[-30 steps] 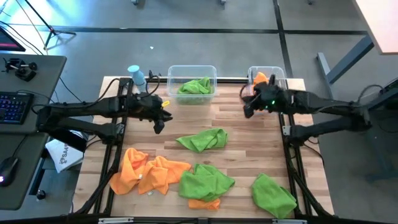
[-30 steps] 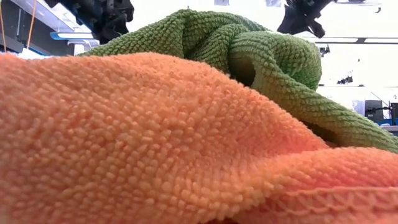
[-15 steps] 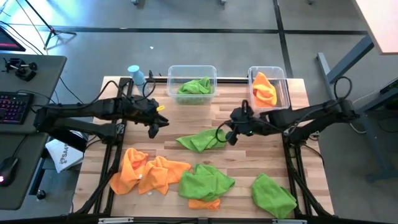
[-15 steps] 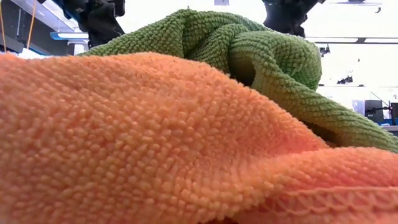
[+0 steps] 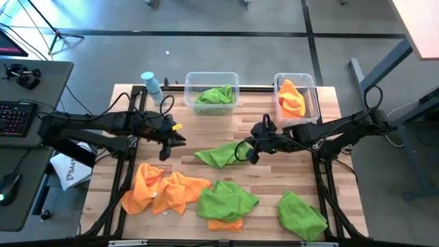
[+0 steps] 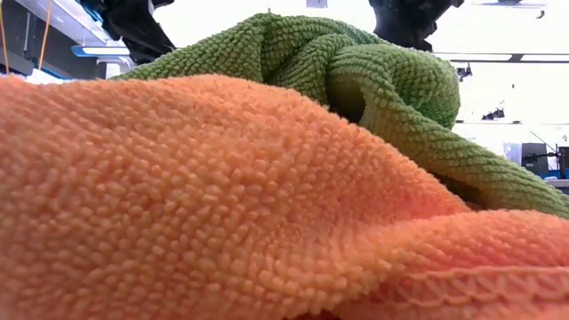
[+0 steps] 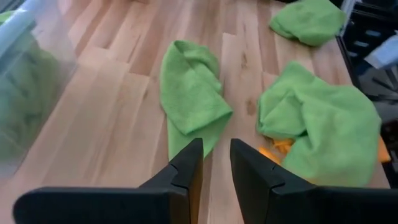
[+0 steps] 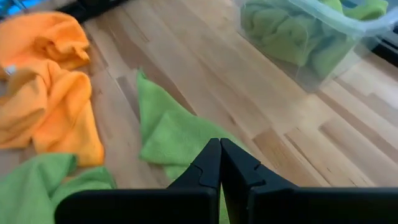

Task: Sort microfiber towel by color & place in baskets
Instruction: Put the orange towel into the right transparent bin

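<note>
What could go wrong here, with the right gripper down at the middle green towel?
The right gripper looks shut beside the middle green towel, with no cloth visibly pinched; lifting now may come up empty. The left gripper hovers open nearby, so both reaching inward risks contact. The front green towel overlaps an orange towel; one grab might drag both colours into one basket.

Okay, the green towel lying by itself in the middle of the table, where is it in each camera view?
High view: green towel at table centre, by the right gripper.
Low view: cannot tell; the towels against the lens hide the table.
Left wrist view: centre, beyond the fingers.
Right wrist view: lower centre, before the fingers.
Shared landmark: wide bin holding green towels, also seen by both wrists.
</note>
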{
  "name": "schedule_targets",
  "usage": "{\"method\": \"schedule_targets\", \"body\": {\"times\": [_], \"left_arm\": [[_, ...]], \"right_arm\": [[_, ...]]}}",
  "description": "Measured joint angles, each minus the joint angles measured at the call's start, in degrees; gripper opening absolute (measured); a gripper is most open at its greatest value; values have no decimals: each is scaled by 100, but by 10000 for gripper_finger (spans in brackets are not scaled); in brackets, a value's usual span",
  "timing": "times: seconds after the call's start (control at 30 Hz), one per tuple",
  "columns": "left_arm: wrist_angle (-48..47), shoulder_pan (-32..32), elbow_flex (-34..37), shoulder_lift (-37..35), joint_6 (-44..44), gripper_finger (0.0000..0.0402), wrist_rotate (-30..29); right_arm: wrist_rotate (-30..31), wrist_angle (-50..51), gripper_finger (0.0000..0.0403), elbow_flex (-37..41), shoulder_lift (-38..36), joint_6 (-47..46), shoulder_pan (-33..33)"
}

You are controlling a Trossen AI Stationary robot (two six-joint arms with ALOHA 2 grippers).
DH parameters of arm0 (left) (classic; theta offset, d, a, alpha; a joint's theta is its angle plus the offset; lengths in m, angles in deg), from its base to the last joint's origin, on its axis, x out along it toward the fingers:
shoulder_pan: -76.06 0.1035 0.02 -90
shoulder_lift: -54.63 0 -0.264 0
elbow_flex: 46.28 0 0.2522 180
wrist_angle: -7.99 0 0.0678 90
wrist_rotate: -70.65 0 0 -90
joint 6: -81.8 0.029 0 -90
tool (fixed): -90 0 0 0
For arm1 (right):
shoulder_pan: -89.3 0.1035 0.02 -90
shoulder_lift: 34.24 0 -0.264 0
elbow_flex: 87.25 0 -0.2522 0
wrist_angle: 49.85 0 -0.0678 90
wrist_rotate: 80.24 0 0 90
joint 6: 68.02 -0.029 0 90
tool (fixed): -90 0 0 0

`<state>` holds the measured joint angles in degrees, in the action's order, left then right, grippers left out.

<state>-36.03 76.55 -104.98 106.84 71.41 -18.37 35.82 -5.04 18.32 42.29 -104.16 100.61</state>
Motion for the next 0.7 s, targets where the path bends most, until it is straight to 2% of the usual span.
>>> {"method": "schedule_targets", "body": {"times": [0.1,0.47,0.57,0.7], "left_arm": [[3,-296,0,0,-183,55,-77],[-114,-1642,0,1,-1824,27,-1325],[-377,-1967,0,12,-2758,16,-1545],[-1328,-2222,0,61,-4934,2,-1473]], "right_arm": [[-205,102,0,0,0,16,0],[-540,695,0,0,0,59,0],[-800,961,0,0,0,159,0],[-976,1345,0,0,0,210,0]]}}
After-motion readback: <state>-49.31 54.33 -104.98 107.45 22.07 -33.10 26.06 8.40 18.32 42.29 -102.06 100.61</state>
